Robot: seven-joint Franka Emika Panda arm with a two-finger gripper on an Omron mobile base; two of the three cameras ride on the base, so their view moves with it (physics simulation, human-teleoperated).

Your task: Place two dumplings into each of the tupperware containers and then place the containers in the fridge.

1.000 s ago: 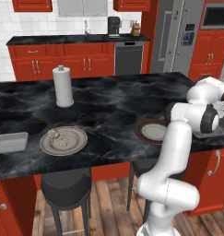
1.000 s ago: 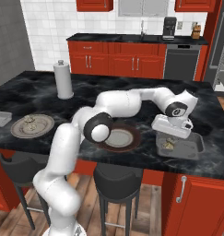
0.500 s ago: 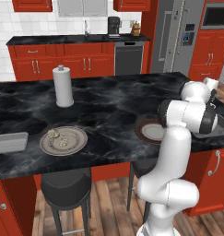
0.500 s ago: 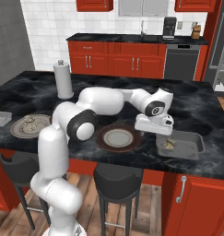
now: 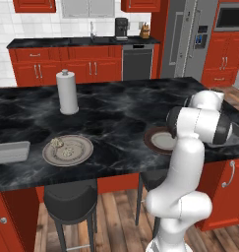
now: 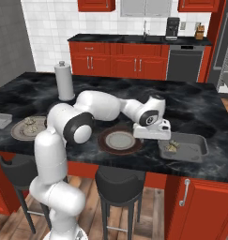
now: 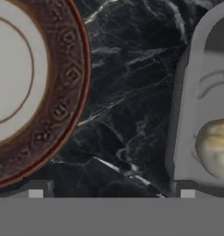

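The gripper [image 6: 155, 137] hangs low over the black marble island [image 5: 116, 106], between a brown-rimmed plate [image 6: 118, 140] and a grey tupperware container [image 6: 183, 146], its jaws spread wide with nothing between them. In the hand view its 2 fingertips [image 7: 36, 190] stand far apart over bare marble, the plate's patterned rim [image 7: 67, 83] on one side and the container's wall [image 7: 187, 101] on the other.

A pale dumpling [image 7: 215, 147] lies inside that container (in the right base view the contents read as a small beige lump [image 6: 172, 146], and I cannot tell whether it is 1 piece or 2).

At the island's other end a grey plate [image 5: 68, 150] carries 2 dumplings [image 5: 57, 143], and the second container [image 5: 10, 152] sits just beside it. A paper towel roll [image 5: 67, 92] stands upright farther back. The steel fridge [image 5: 190, 39] rises at the far side of the kitchen, a door open.
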